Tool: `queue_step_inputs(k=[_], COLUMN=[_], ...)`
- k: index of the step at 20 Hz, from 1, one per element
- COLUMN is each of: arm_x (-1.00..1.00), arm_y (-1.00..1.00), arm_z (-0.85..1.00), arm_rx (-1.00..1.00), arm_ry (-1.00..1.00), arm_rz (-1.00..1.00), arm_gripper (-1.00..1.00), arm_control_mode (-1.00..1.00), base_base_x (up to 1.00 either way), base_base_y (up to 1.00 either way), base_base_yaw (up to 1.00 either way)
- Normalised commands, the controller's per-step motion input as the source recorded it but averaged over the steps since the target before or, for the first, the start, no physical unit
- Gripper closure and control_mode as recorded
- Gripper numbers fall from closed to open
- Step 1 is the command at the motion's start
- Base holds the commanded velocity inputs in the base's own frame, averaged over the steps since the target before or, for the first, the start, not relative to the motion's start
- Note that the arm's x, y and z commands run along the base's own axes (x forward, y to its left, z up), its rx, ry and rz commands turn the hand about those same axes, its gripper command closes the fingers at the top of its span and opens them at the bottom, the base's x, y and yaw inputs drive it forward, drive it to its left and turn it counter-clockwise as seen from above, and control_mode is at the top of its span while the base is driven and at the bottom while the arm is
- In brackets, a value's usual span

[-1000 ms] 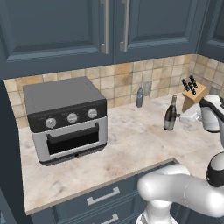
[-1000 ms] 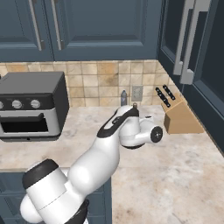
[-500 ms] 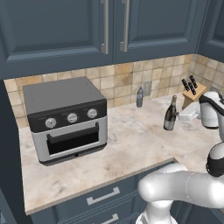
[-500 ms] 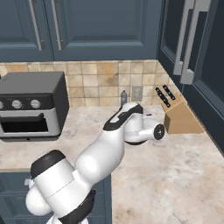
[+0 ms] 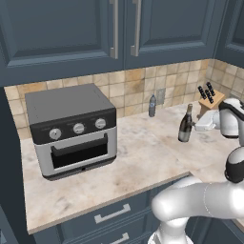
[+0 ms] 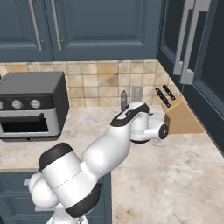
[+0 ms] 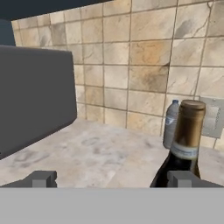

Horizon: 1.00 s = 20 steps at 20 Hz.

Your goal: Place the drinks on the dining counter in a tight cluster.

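My hand (image 7: 111,178) is wide open, holding nothing, level with the neck of the dark wine bottle (image 7: 183,148), which stands upright near my right fingertip (image 7: 181,178). Just behind it, the small grey-blue bottle (image 7: 171,124) sits against the tiled wall. Both rest on the marble worktop (image 5: 143,157), toaster oven (image 5: 71,128) off left, knife block (image 5: 211,100) right.

It is a home kitchen: a marble worktop (image 5: 143,147), tiled wall (image 5: 128,83), toaster oven (image 5: 71,126), knife block (image 6: 179,118) and blue cabinets (image 5: 71,33).
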Motion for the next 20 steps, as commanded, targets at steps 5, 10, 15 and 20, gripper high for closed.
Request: queue_step_inputs(k=[5, 10, 15, 20], arm_x=[0.11, 0.09, 0.07, 0.09], arm_y=[-0.04, 0.0, 0.0, 0.0], arm_z=[-0.02, -0.04, -0.03, -0.05], arm_rx=[0.0, 0.0, 0.0, 0.0], arm_ry=[-0.01, 0.0, 0.0, 0.0], arm_rz=[0.01, 0.0, 0.0, 0.0], arm_gripper=[-1.0, -1.0, -1.0, -1.0], arm_control_mode=[-1.0, -1.0, -1.0, -1.0], base_base_x=[0.0, 0.0, 0.0, 0.0], base_base_y=[0.0, 0.0, 0.0, 0.0], base_base_yaw=[0.0, 0.0, 0.0, 0.0])
